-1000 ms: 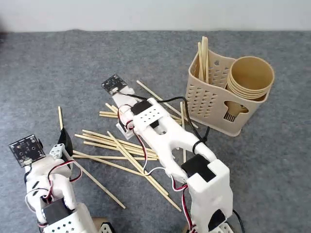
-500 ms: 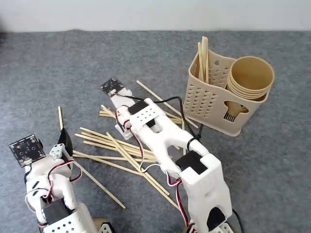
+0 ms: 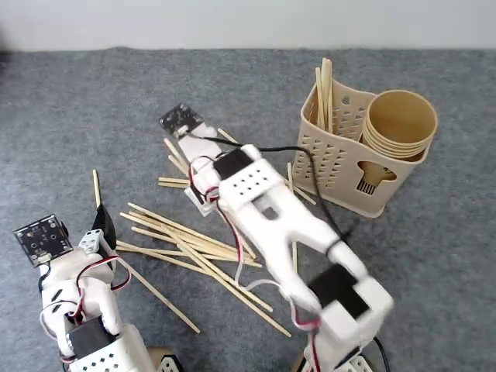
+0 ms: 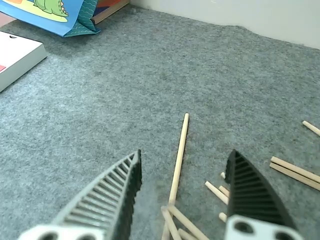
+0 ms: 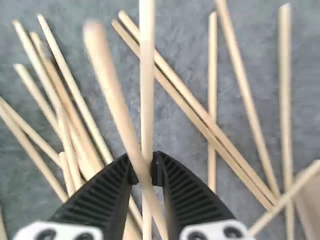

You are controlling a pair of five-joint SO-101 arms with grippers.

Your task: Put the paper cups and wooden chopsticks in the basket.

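Rightward swings the right arm's elbow since the earlier frame, its wrist edging farther off. At near left, the left gripper [image 4: 185, 155] hangs released over a single chopstick [image 4: 180, 142]. Loose chopsticks [image 3: 178, 240] lie in the centre, where the right gripper [image 5: 145, 161] is clenched on a pair of chopsticks [image 5: 146, 75]. At far right, the basket [image 3: 329, 159] holds the paper cups [image 3: 399, 124].

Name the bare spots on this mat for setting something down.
Bare grey mat lies beyond the loose chopsticks, left of the basket, and again in front of the basket. The middle is crowded: chopsticks crisscross there around the right gripper.
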